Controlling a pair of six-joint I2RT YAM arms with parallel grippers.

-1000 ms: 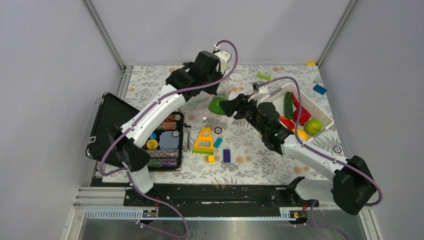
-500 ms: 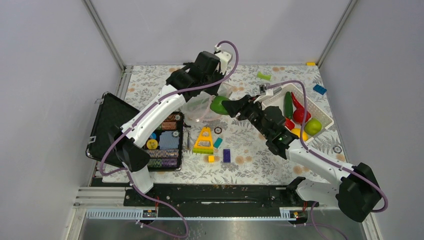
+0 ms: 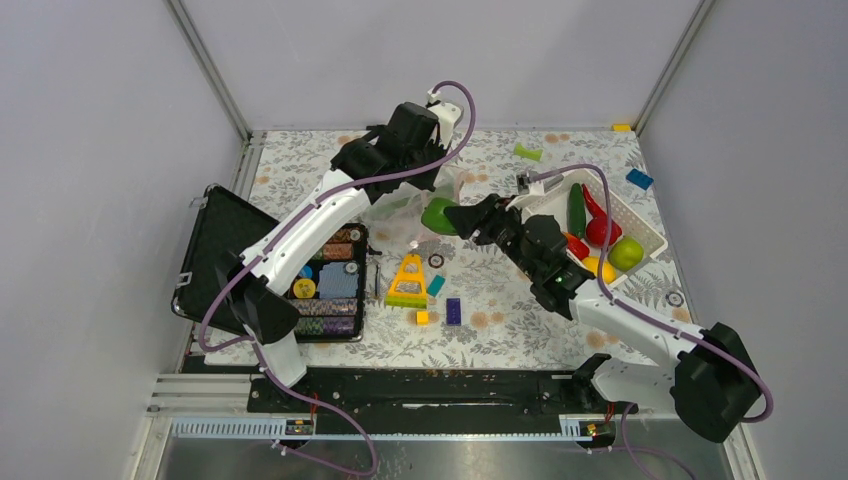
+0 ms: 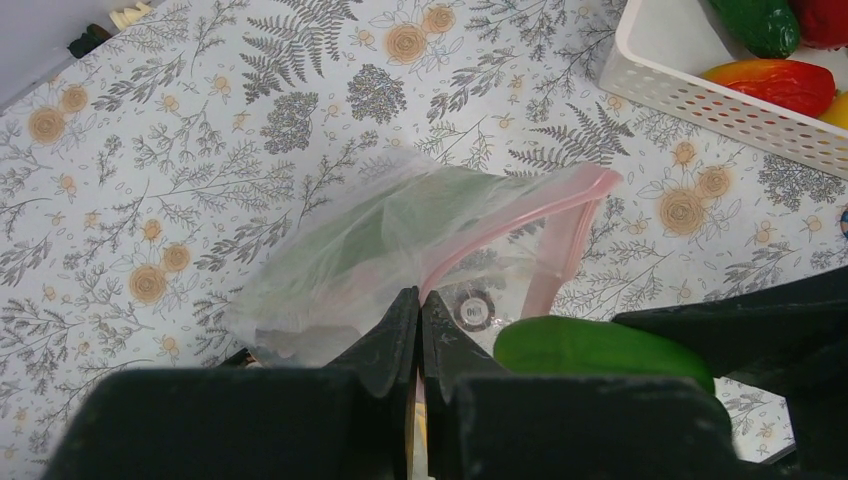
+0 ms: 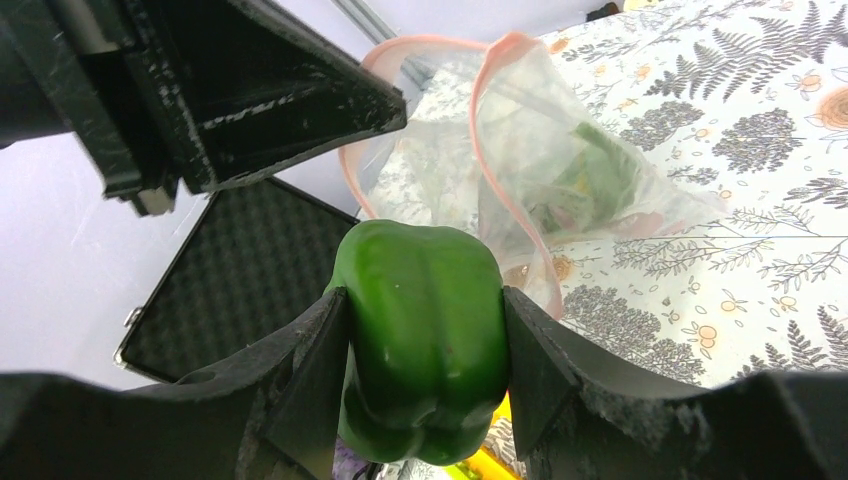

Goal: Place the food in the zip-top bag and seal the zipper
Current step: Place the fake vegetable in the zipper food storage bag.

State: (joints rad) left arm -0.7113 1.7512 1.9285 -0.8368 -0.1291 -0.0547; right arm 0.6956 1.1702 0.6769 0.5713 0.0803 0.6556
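Centre of the overhead view: the right gripper (image 5: 425, 315) clamps a green pepper (image 5: 420, 350) just in front of the open mouth of the clear bag (image 4: 400, 230). The left gripper (image 4: 418, 312), jaws pressed together, pinches the bag at its pink zipper (image 4: 520, 215). More toy vegetables (image 3: 600, 228) lie in the white basket (image 4: 730, 110), right.

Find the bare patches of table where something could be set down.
Bare: the far-left corner behind the case, and the near strip below the purple brick. Crowded: the middle, where the bag and pepper meet, and around the yellow toy. The basket fills the right.
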